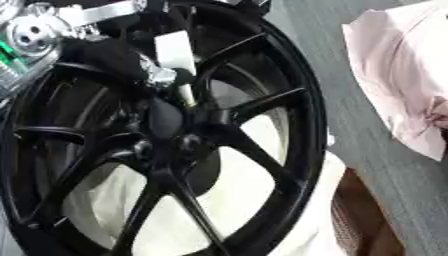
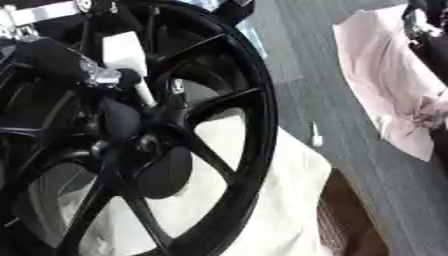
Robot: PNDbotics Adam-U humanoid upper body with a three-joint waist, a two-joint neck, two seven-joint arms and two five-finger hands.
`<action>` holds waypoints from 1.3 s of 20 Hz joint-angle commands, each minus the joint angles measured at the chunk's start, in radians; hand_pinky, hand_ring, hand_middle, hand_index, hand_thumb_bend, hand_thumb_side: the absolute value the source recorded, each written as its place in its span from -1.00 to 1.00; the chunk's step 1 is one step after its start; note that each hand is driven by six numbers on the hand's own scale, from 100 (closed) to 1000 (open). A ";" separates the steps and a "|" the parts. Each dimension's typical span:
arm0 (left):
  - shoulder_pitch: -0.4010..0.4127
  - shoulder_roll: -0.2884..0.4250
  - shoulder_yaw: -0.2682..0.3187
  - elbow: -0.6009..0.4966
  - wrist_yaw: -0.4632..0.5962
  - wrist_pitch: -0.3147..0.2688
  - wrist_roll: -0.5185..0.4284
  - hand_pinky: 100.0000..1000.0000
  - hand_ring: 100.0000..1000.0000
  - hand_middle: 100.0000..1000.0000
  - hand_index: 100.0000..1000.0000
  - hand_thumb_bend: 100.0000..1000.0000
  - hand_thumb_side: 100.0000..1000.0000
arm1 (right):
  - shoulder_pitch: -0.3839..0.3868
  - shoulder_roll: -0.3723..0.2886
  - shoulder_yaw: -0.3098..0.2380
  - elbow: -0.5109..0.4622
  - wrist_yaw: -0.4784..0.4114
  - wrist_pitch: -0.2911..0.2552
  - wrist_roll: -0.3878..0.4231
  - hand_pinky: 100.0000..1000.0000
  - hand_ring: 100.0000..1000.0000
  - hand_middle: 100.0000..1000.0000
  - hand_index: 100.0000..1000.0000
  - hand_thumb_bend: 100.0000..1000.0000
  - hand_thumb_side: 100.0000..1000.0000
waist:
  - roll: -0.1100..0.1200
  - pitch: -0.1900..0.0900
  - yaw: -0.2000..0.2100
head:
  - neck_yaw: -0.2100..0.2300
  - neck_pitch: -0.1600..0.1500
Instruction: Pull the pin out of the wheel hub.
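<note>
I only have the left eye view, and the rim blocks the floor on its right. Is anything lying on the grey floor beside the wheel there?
Observer: Yes. The right eye view shows a small white pin-shaped piece lying on the grey floor, apart from the wheel rim.
Operator: And at the top right corner, past the pink cloth?
Observer: A dark shape with silver bits, possibly the right hand, overlaps the pink cloth at that corner. I cannot tell more about it.
</note>
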 commanded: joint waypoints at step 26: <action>-0.012 0.027 0.015 0.004 0.013 0.031 0.013 0.23 -0.07 -0.21 0.22 -1.00 -0.39 | 0.006 -0.012 -0.016 -0.007 -0.013 -0.001 -0.017 0.56 0.56 0.21 0.48 -1.00 0.06 | -0.013 -0.033 0.000 | 0.004 -0.019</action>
